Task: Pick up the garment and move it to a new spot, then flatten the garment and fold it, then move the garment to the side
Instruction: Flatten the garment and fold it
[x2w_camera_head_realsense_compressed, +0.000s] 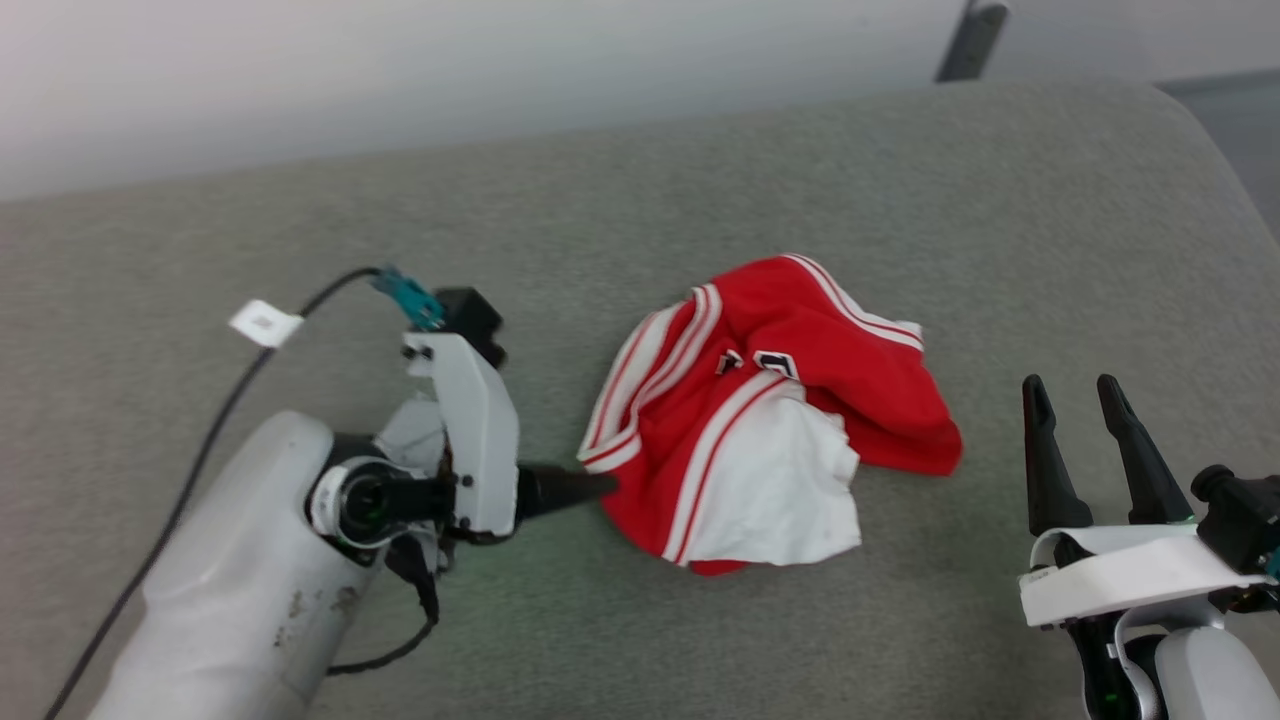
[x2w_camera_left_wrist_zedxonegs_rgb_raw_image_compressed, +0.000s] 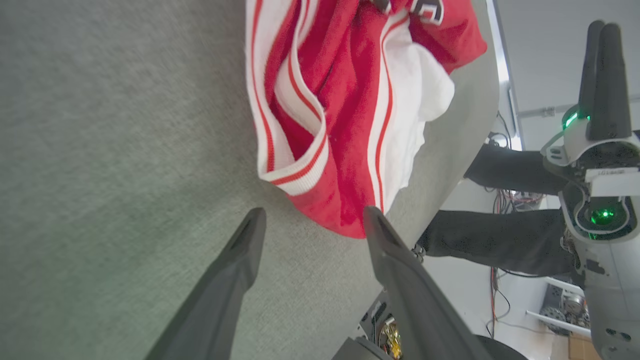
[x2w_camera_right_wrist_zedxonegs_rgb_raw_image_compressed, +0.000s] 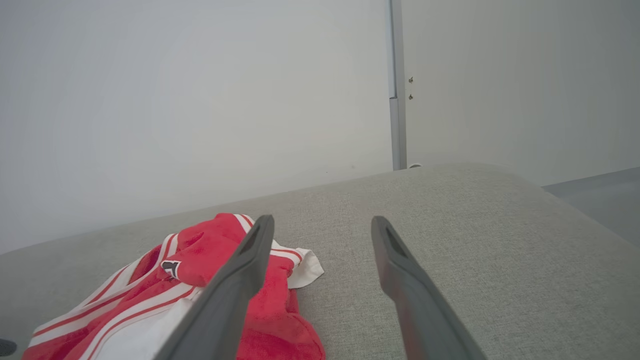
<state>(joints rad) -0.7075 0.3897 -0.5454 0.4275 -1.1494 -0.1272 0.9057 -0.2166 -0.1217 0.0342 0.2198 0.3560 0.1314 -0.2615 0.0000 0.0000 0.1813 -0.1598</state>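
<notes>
Both grippers have fingers apart, nothing held: left gripper (x2w_camera_head_realsense_compressed: 600, 485) hovers above the grey fabric surface (x2w_camera_head_realsense_compressed: 700, 180) w/ tips right at the left edge of the garment (x2w_camera_head_realsense_compressed: 770, 420), crumpled approx mid-surface, while right gripper (x2w_camera_head_realsense_compressed: 1075, 385) stands apart on its right side.
</notes>
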